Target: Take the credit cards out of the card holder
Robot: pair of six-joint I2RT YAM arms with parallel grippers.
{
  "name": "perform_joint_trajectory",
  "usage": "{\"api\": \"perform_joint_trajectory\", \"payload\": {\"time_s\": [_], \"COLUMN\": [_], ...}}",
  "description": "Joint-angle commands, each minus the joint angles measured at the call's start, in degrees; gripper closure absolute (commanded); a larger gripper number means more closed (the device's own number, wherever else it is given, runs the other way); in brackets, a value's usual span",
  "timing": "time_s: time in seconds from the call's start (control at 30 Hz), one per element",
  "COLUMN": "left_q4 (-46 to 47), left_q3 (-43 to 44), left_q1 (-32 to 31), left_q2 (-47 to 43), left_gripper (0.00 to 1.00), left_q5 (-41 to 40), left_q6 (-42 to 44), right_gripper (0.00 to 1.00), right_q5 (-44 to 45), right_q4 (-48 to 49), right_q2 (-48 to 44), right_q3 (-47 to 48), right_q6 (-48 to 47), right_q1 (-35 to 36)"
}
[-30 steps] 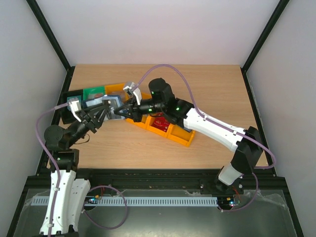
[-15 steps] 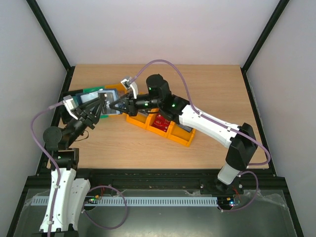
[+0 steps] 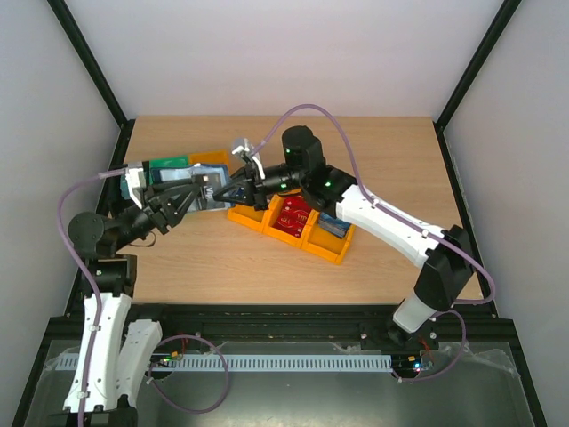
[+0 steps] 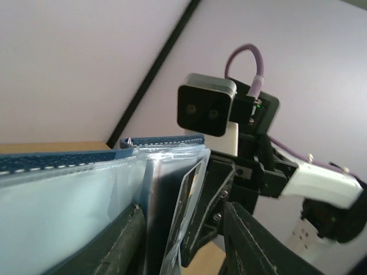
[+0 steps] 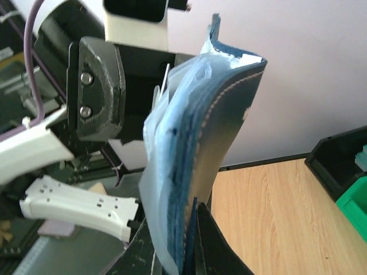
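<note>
The card holder (image 3: 210, 189) hangs in the air just off the left end of the orange tray (image 3: 313, 242), lifted clear of the counter (image 3: 382, 160) and caught between the two arms. It stands on edge, folded open, with its navy cover outward and its pale blue-grey pockets fanned.

The right end effector (image 3: 231, 190) reaches over the tray's left end and is closed on the card holder. In the right wrist view its two fingers (image 5: 209, 240) pinch the lower edge, and the holder rises straight up from between them.

The left end effector (image 3: 192, 197) meets the holder from the side away from the tray. Its jaws stand partly apart with the inner leaves of the holder between them. The left wrist view does not settle whether they press on those leaves or only bracket them, so I cannot tell if it has a grip. In that view the right arm's fingers sit close in between the left one's, on the far side of the sleeves.

One dark card (image 4: 187, 193) with pale print shows through a clear sleeve, still inside the holder. A red card (image 3: 292, 216) lies in the tray's middle compartment and a blue card (image 3: 334, 228) in the compartment at its right end.

A green bin (image 3: 169, 165) and a small orange bin (image 3: 210, 158) sit beyond the tray's left end, towards the back of the counter.
</note>
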Motion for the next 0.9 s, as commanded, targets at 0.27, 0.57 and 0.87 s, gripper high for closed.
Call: {"api": "perform_joint_trajectory", "payload": {"time_s": [0.27,0.57,0.87], "left_q4": [-19.9,-56.5,-39.6], "left_q3": [10.3,14.6,4.9], "left_q1": [-4.9,-4.2,-5.6], "left_q2": [2.0,0.5,-7.3], "left_gripper": [0.66,0.8,0.91], "left_q5": [28.1,9.7,12.1], "left_q6": [14.6,54.8,41.4], "right_gripper": [0.98,0.98,0.98], "right_q5": [8.2,14.6,17.4], "right_q4": [-5.3,-1.5,0.2], "right_q2": [0.6,-3.8,-2.1], "right_q3": [3.1,-0.8,0.5], "right_q6": [-9.5,-8.4,-6.4], "right_q1": [3.1,5.2,7.8]}}
